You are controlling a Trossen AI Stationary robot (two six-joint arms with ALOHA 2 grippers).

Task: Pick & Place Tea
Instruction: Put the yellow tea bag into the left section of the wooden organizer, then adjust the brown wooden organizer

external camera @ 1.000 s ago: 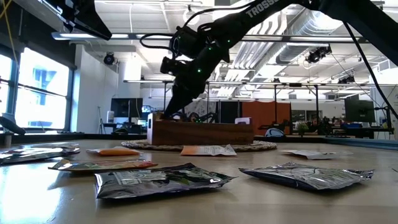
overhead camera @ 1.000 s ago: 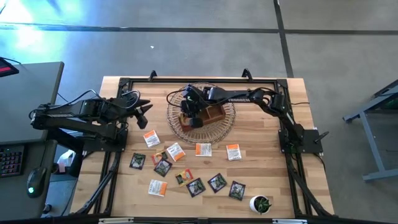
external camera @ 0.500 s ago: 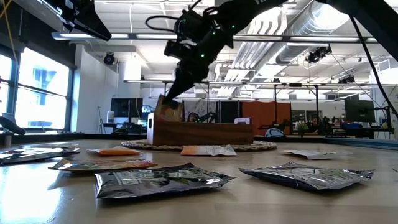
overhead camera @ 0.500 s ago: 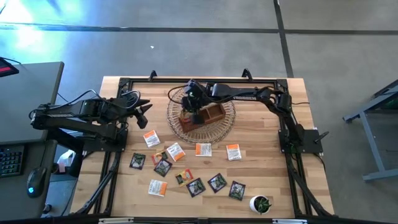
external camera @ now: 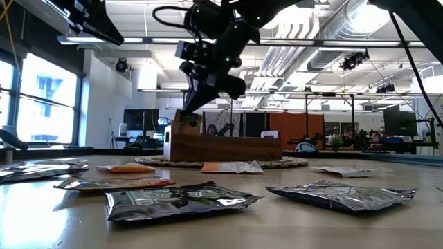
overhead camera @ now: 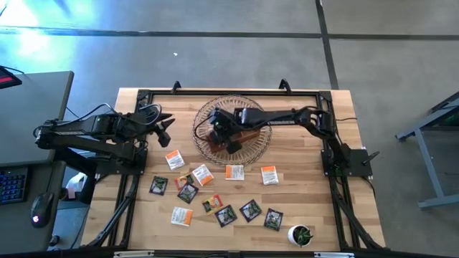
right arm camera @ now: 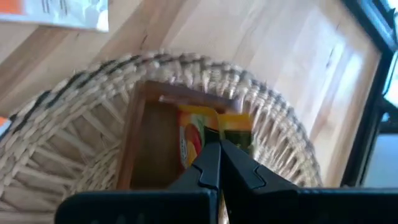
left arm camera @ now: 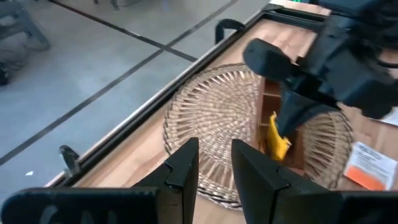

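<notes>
1. A wooden tray [overhead camera: 244, 133] stands on a round woven mat [overhead camera: 204, 147] toward the far middle of the table [overhead camera: 308, 201].
2. In the right wrist view, the end compartment of the tray holds a yellow-red tea sachet [right arm camera: 194, 134] standing on edge, with a greener one [right arm camera: 239, 138] beside it.
3. The left wrist view shows that yellow sachet [left arm camera: 277, 138] sticking up out of the tray's end compartment.
4. The right gripper [overhead camera: 224, 133] hangs over that end of the tray; its fingers [right arm camera: 214, 163] are pressed together on the top of the yellow sachet.
5. In the low view the right gripper [external camera: 197, 93] is above the tray's [external camera: 225, 147] end, tips pointing down toward it.
6. The left gripper [overhead camera: 166, 127] waits over the table's left edge, well apart from the mat; its fingers [left arm camera: 183, 165] stand partly apart and carry nothing.
7. The other tea sachets [overhead camera: 215, 193] lie flat and scattered on the near half of the table: white-and-orange ones [overhead camera: 269, 174] nearest the mat, black ones [overhead camera: 249, 210] closer to the near edge.
8. One white-and-orange sachet [overhead camera: 234, 172] lies just beside the mat's near rim.
9. A small potted plant [overhead camera: 300, 235] stands at the near right corner, beside a black sachet [overhead camera: 273, 219].
10. Bare wood lies open to the right of the mat and along the far edge, inside the black frame [overhead camera: 229, 92] that rims the table.
</notes>
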